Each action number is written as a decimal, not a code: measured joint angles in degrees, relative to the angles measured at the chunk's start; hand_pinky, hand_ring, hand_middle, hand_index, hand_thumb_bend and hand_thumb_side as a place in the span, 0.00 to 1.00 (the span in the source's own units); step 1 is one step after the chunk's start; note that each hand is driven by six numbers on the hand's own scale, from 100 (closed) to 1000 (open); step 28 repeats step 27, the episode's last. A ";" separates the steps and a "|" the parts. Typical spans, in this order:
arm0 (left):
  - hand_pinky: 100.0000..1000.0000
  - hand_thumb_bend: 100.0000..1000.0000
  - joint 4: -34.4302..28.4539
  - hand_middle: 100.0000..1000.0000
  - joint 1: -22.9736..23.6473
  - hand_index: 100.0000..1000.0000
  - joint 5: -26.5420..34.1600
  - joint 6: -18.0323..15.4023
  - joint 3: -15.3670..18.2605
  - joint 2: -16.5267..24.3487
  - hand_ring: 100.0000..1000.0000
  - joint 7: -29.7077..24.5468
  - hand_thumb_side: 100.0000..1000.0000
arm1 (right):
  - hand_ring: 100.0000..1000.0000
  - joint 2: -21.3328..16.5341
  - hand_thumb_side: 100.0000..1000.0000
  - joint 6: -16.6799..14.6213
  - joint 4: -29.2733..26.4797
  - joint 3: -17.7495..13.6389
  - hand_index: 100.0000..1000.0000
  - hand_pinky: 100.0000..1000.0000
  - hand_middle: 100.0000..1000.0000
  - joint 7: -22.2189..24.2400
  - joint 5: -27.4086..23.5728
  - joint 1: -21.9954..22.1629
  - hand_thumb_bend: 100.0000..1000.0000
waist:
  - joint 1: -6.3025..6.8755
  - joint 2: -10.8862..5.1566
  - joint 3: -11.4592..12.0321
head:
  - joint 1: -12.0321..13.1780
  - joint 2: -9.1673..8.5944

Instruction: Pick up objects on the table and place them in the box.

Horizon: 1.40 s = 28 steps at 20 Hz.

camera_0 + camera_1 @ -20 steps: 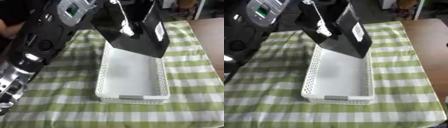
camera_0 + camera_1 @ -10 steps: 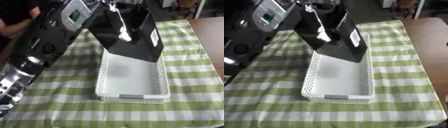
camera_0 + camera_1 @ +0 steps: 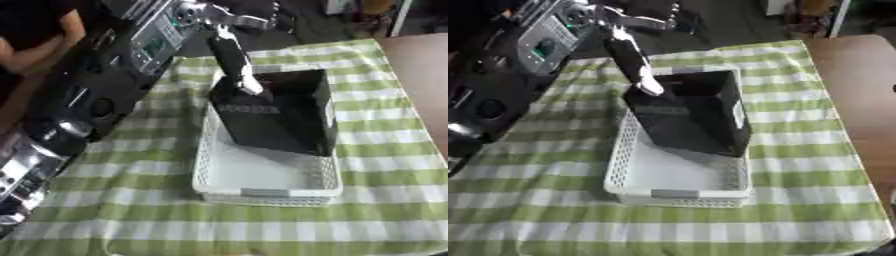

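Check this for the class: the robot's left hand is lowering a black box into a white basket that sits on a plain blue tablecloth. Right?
Not quite: the tablecloth is green-and-white checked, not plain blue, as the left eye view shows. The left hand does have the black box in the white basket.

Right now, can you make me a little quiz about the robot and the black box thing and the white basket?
1. True or false: the black box is lying flat on the green checked cloth, away from the white basket.
2. Which hand is at the black box? A) the left hand B) the right hand C) a person's bare hand
3. Fill in: the near end of the white basket is ____ of the black box.

Key
1. False: it sits tilted in the far end of the basket, its open top showing.
2. A: the left arm comes in from the view's left, and a finger reaches the box's near-left rim.
3. Free: only the white floor shows there.
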 measured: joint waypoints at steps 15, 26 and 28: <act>0.91 1.00 -0.18 0.97 -0.34 0.99 -1.67 -0.55 2.31 1.03 0.98 0.55 0.55 | 0.81 0.00 0.66 0.00 0.31 -0.02 0.97 0.73 0.84 0.00 0.00 0.00 0.00 | -0.01 -0.01 0.44 | 0.00 0.27; 0.83 0.92 -2.36 0.92 -0.61 0.95 6.07 -0.75 4.48 1.73 0.91 0.75 0.61 | 0.81 0.00 0.66 -0.02 0.32 -0.04 0.97 0.74 0.84 0.02 0.00 0.00 0.00 | -0.20 -0.02 0.81 | 0.00 0.27; 0.82 0.91 -2.81 0.92 -0.62 0.95 7.34 -0.77 5.03 1.86 0.91 0.77 0.61 | 0.81 0.00 0.66 -0.02 0.33 -0.04 0.97 0.74 0.84 0.02 0.00 0.00 0.00 | -0.22 -0.02 0.85 | 0.00 0.27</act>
